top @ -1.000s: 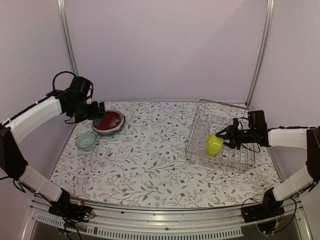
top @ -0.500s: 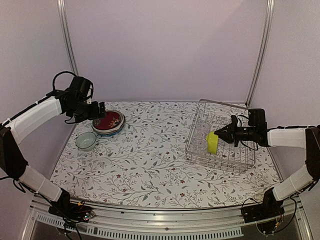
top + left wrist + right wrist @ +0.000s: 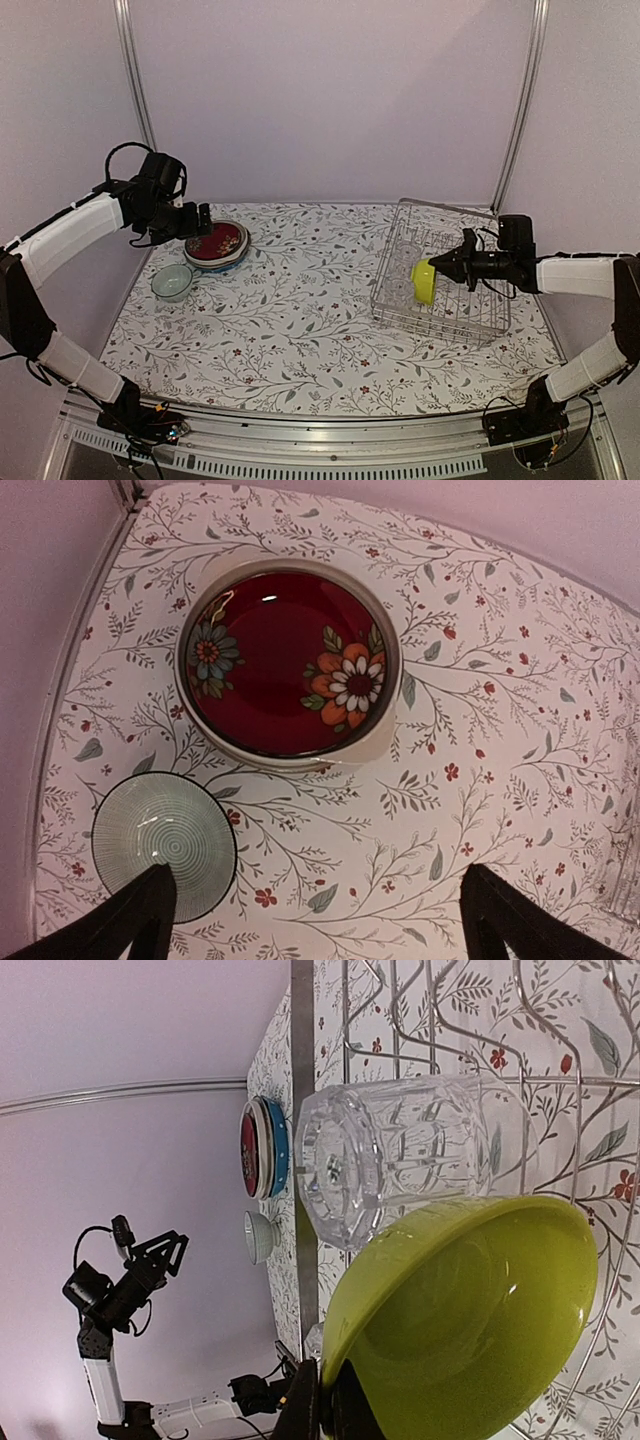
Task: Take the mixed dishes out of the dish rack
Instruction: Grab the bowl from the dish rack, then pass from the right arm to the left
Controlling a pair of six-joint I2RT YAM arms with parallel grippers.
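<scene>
**Lime-green bowl pinched, lift out of the rack to follow**

Right gripper (image 3: 438,267): clamped shut on the rim of the lime-green bowl (image 3: 424,282), fingers thin against the edge in the right wrist view. Holds the bowl tipped on its side inside the dish rack (image 3: 440,322), toward the rack's left half (whether clear of the wire floor or resting on it, cannot tell). Just beside the bowl, a clear drinking glass (image 3: 400,1155), standing upside down in the rack.

Looks like the grasp step done and the lift-out next. Calls for a rise straight up past the wires and prongs, keeping off the glass, then a carry leftward across the table (image 3: 300,330).

Left gripper (image 3: 204,221): spread wide, holding nothing, hovering over the red floral plate (image 3: 290,665). Plate topping a small stack at the table's far left, small whitish bowl (image 3: 165,845) just beside it, both already out of the rack.
</scene>
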